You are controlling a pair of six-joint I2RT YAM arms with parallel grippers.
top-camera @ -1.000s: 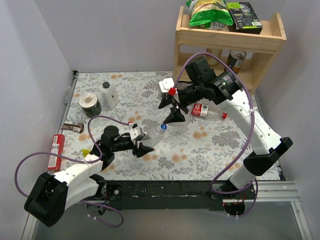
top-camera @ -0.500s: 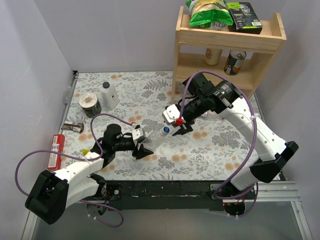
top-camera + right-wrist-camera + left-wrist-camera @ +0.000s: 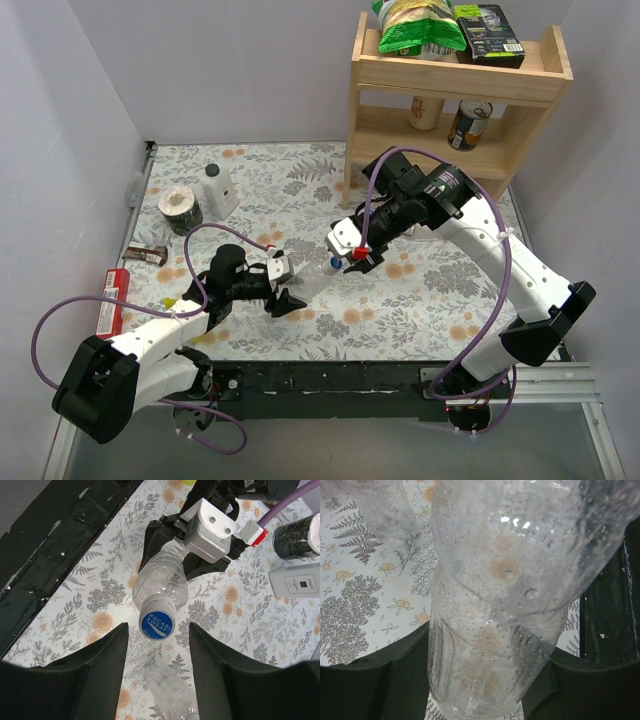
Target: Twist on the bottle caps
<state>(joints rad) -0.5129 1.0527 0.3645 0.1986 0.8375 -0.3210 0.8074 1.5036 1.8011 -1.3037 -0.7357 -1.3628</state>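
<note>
My left gripper (image 3: 283, 284) is shut on a clear bottle (image 3: 308, 280) and holds it tilted, neck toward the right arm. The bottle fills the left wrist view (image 3: 490, 630) between the dark jaws. A blue cap (image 3: 157, 621) printed "POCARI SWEAT" sits on its neck; it also shows in the top view (image 3: 330, 265). My right gripper (image 3: 157, 630) is open, its fingers (image 3: 95, 670) on either side of the cap without touching it, and it shows in the top view (image 3: 353, 258). A second clear bottle (image 3: 170, 685) lies on the table under the cap. The red cap and red-label bottle are hidden.
A wooden shelf (image 3: 455, 90) with snack bags and cans stands at the back right. A white opaque bottle with a black cap (image 3: 219, 190) and a dark roll (image 3: 182, 210) stand at the back left. A candy bar (image 3: 147, 254) and a red packet (image 3: 112, 300) lie at the left edge.
My right gripper has come down and forward from the back of the table to the blue cap, jaws either side of it. The left gripper has kept the bottle almost still.
</note>
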